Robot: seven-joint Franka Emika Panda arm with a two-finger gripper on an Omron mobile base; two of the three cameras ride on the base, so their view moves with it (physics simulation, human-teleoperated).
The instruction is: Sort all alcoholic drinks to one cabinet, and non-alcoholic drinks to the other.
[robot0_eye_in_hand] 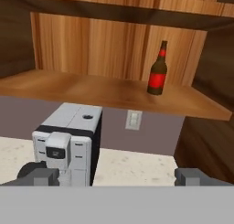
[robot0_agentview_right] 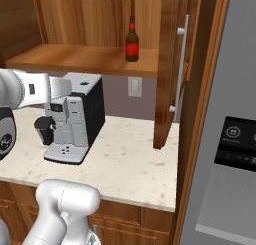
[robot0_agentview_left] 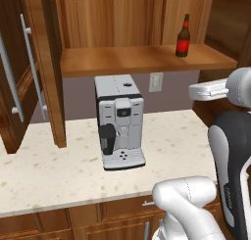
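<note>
Gripper [robot0_eye_in_hand: 117, 176] nearest cam: fingers spread wide, nothing betw. them, hanging above counter [robot0_agentview_left: 59, 165]. Coffee machine [robot0_agentview_left: 119, 120] upright on counter under open cabinet. Bottle [robot0_agentview_left: 183, 36], dark w/ red label, upright on cabinet shelf [robot0_agentview_left: 122, 60], right part, well apart from gripper. Wall outlet [robot0_agentview_left: 156, 82] below shelf.

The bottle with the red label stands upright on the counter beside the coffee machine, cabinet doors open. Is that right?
Not quite. The bottle stands upright on the open cabinet's shelf, above and to the right of the coffee machine, not on the counter. The left base view shows this plainly. The red label and open doors are right.
</note>
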